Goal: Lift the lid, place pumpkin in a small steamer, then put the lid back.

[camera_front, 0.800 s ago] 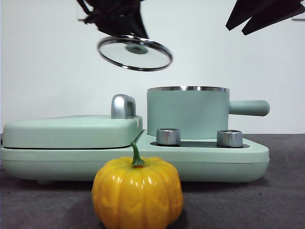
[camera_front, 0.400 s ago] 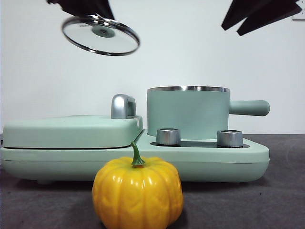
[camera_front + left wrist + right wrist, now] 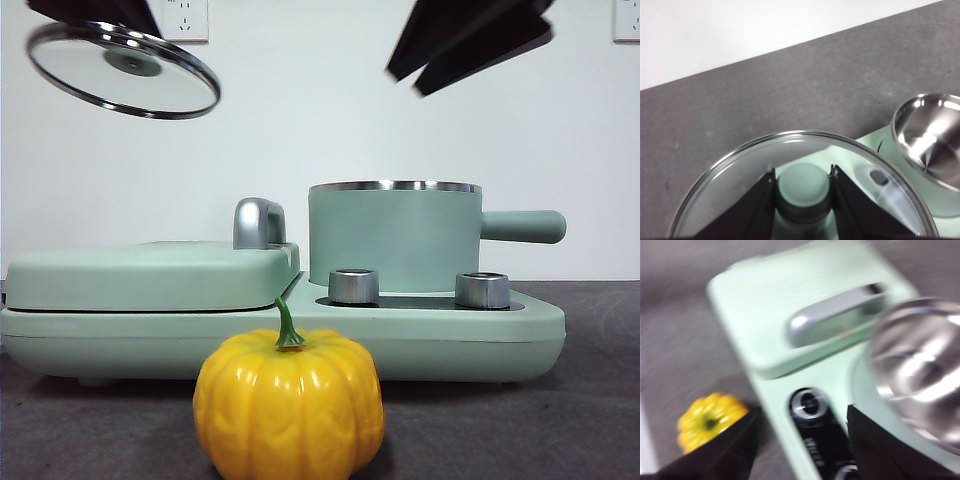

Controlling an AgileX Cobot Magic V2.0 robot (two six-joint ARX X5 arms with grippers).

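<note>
- Front view: the lid (image 3: 123,70) has swung further out to the side, well clear of the small steamer (image 3: 394,237), and the other dark arm has dropped in above the pot. That opens the way for loading. One pumpkin (image 3: 288,404) sits on the worktop, untouched; two steel knobs (image 3: 353,285).
- Left wrist view: the left tool (image 3: 803,186) is clenched on the lid's mint knob; one lid.
- Right wrist view: blurred; the right tool (image 3: 802,427) is spread and empty, with the pumpkin just beside one jaw.

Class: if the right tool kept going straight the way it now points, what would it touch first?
Probably the appliance's control strip with the steel knob, seen between the right tool's open jaws; the blur leaves depth uncertain. The pumpkin lies off that line.
</note>
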